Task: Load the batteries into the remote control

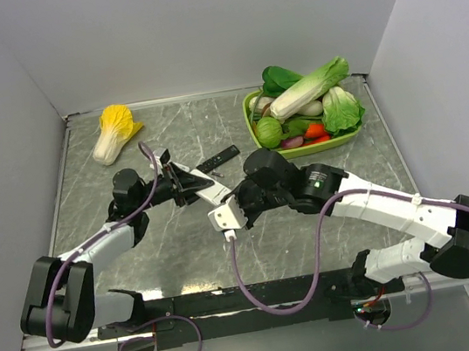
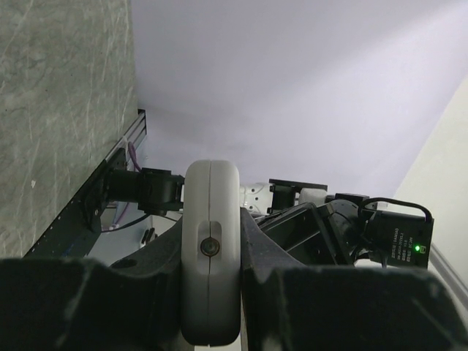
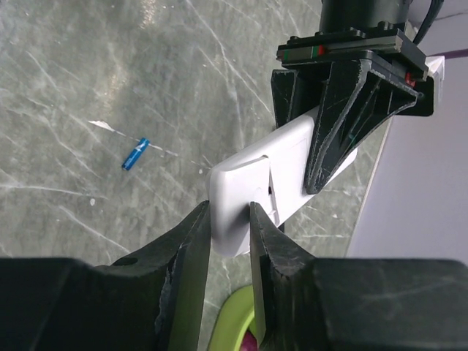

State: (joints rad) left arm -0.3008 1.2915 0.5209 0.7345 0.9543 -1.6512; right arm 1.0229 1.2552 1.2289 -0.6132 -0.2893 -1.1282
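**Now both end effectors are on the remote control**

The left end effector (image 2: 210, 248) is closed on the white remote control (image 3: 289, 150) and holds it flat in the air above the bench (image 3: 110, 73). The right end effector (image 3: 230, 212) is narrow, with its two fingers against both sides of the remote's end. One blue battery (image 3: 135, 153) lies on the bench, well apart.

In the top view the remote control (image 1: 212, 193) shows only as a short white strip, both ends covered by the left gripper (image 1: 196, 185) and the right gripper (image 1: 237, 202). The left wrist view shows its lower end just above the bottom edge, between blurred dark fingers (image 2: 95, 307). The right fingers (image 3: 183, 270) press it. The battery (image 3: 135, 153) is too small to show its poles. The bottom edge cuts off the green bowl (image 3: 232, 322).
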